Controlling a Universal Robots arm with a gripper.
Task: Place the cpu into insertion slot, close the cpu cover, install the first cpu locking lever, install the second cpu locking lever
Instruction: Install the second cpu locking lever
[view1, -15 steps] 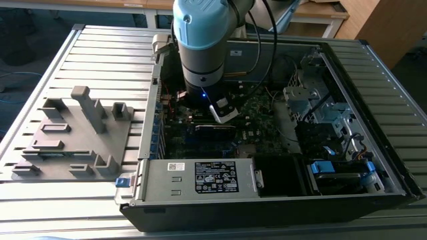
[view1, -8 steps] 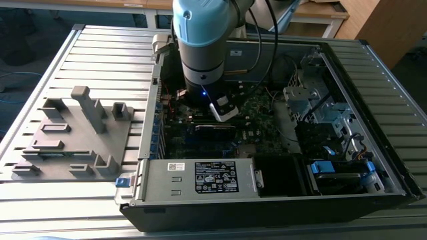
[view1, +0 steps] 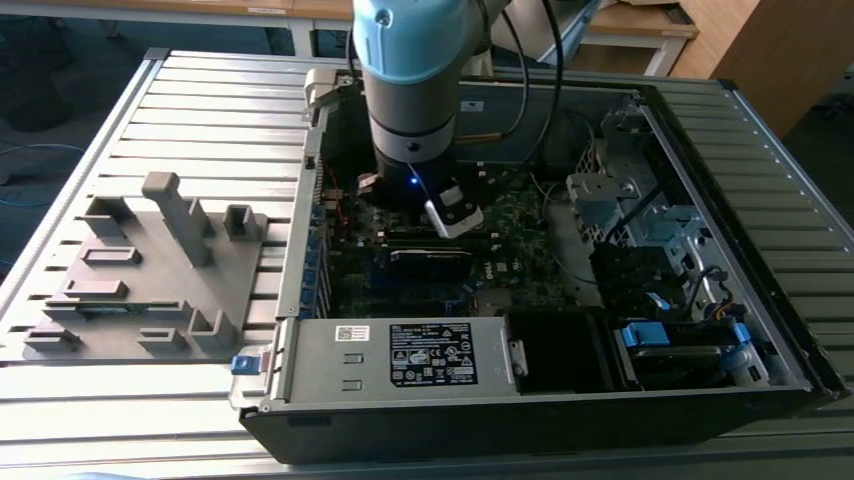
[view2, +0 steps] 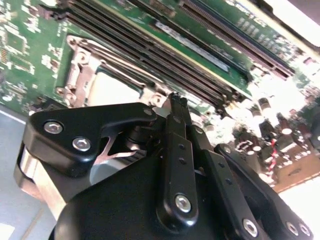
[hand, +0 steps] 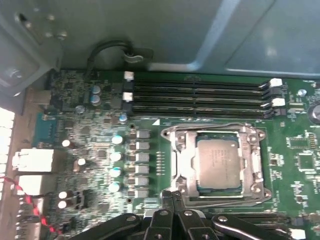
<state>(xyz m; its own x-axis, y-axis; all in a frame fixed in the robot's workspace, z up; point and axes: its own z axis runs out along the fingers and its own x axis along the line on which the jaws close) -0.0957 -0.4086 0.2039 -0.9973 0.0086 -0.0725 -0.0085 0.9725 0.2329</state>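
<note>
Ribbed metal surface (view1: 200, 120) carries open computer case (view1: 534, 400) | first wrist view: cpu (hand: 218, 162) seated in insertion slot (hand: 181, 162), cpu cover (hand: 256, 165) closed | end effector (view2: 175, 100) fingers together, empty | case label unreadable

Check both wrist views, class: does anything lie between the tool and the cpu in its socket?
Nothing visible does. The cpu sits in the insertion slot, framed by the cpu cover. The tool sits at the socket's edge.
</note>
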